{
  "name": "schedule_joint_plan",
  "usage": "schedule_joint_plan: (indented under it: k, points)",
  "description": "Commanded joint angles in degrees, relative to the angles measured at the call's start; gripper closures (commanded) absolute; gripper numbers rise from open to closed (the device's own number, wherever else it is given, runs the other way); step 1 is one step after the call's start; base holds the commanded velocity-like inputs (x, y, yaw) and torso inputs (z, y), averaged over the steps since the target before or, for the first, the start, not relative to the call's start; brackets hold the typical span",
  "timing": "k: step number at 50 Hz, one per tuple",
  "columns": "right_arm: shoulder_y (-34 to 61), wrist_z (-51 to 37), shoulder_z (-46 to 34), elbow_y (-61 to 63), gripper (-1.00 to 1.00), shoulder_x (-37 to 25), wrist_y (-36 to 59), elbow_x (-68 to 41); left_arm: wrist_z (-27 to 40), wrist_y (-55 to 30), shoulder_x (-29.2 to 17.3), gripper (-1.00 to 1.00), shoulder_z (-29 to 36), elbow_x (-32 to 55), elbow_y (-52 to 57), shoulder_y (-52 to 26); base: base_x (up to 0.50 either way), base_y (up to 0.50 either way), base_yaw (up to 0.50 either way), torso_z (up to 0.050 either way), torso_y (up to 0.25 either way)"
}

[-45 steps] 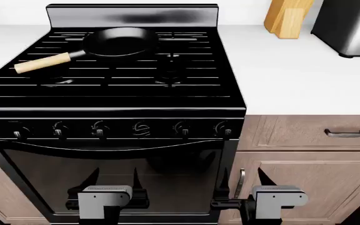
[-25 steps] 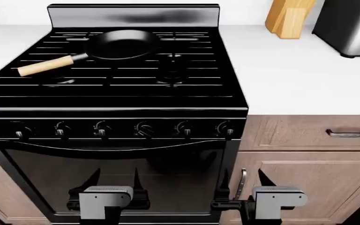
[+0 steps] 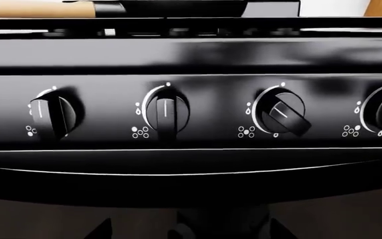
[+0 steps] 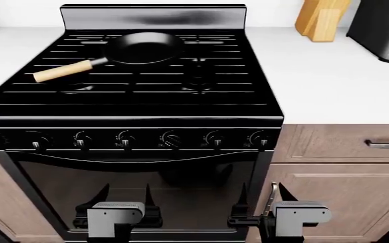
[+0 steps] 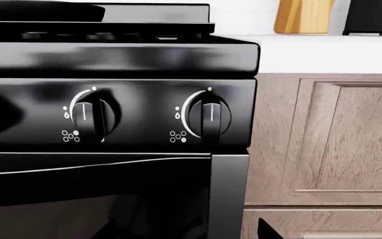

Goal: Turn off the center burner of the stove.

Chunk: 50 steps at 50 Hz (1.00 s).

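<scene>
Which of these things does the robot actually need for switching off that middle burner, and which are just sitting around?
Needed:
stove
turned knob
left gripper

Just sitting around:
frying pan
knife block
steel appliance
cabinet drawer
right gripper

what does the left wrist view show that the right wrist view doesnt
Only the left wrist view shows all of a knob turned off vertical, its bar slanted, with two upright knobs beside it, plus the pan's wooden handle.

Only the right wrist view shows the wooden cabinet door beside the stove, the white countertop, and the wooden block standing on it.

Both show the stove front: black control panel, knobs with white markings, the grate edge above, the oven door below. Neither shows a full gripper.
</scene>
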State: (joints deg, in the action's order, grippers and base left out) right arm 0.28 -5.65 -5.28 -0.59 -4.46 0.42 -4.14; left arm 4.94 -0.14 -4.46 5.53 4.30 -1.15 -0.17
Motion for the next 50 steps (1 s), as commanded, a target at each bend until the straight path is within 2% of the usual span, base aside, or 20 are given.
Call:
schedule_joint_plan:
  k: [1,50]
  points:
    - [0.2,-0.9,-0.9,-0.3,-1.0,-0.7,-0.2,-0.9,0.9,-0.2,-0.8,-1.0,1.1,0.6,-0.4,-0.2,0.0,0.11,0.0,0.0,0.0]
    - [0.7,-4.2,-3.7,-0.6,-1.0,-3.1,-0.5,-2.9,3.6,-0.2,-3.2,-1.0,4.3,2.7,-0.7,-0.5,0.0,0.12,0.0,0.0,0.0]
